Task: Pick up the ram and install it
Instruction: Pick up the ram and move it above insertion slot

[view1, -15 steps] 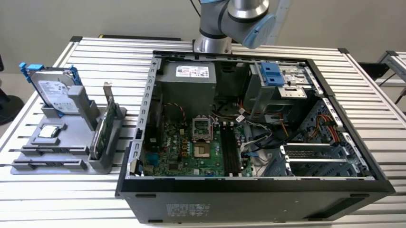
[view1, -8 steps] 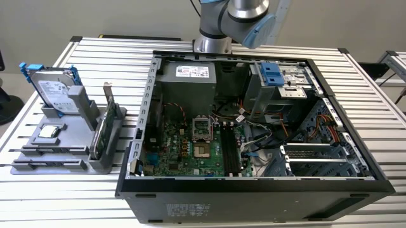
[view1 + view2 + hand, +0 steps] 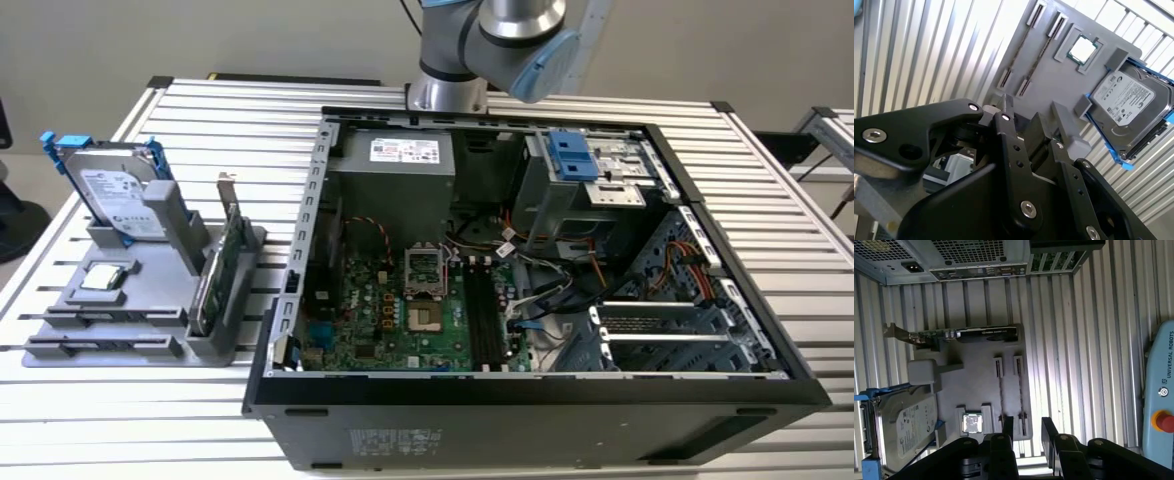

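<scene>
The ram is in view. My gripper (image 3: pixel 1027 424) hangs high above the grey parts holder (image 3: pixel 979 370), its two black fingers (image 3: pixel 1008 426) apart with nothing between them, so it is open. Under the fingers lie the holder's two long narrow slots (image 3: pixel 1009 390), each holding a thin ram stick, seen edge-on in both wrist views. In the exterior view the holder (image 3: pixel 147 330) stands on the table at the exterior view's left, beside the open computer case (image 3: pixel 534 250). The motherboard's long dark memory slots (image 3: pixel 483 310) lie inside the case.
On the holder also stand a silver hard drive with blue rails (image 3: pixel 904 425), a green card with a metal bracket (image 3: pixel 954 334) and a small square chip (image 3: pixel 972 422). A pendant with a red button (image 3: pixel 1161 405) lies on the slatted table. The arm's column (image 3: pixel 494 40) rises behind the case.
</scene>
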### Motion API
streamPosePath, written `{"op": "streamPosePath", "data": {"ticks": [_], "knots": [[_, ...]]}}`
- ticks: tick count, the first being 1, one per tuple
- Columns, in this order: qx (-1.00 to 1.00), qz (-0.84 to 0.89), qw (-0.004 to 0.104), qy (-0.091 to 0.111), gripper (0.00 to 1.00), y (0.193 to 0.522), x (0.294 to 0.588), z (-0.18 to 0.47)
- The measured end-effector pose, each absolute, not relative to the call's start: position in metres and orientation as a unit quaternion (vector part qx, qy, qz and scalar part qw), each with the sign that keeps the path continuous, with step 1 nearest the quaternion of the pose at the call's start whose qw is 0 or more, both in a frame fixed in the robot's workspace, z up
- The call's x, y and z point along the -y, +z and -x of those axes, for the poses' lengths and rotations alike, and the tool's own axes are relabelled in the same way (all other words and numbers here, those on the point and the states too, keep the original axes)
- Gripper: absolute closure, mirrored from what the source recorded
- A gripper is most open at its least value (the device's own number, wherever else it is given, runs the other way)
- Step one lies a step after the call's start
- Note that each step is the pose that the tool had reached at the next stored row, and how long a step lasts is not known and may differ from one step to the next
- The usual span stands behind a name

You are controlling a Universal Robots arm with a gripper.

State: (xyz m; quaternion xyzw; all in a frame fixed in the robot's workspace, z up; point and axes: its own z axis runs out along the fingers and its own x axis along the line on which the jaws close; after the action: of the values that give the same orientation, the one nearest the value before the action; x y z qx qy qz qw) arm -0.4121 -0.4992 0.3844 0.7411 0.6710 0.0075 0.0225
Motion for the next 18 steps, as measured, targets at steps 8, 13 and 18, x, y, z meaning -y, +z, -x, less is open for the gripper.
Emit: {"op": "streamPosePath", "data": {"ticks": [8, 13, 18], "knots": [[-0.671, -0.741, 0.023, 0.007, 0.00, 0.3839, 0.4976, 0.4121], [-0.671, -0.741, 0.023, 0.007, 0.00, 0.3835, 0.4965, 0.4121], [-0.671, -0.741, 0.023, 0.007, 0.00, 0.3831, 0.4953, 0.4121]]}}
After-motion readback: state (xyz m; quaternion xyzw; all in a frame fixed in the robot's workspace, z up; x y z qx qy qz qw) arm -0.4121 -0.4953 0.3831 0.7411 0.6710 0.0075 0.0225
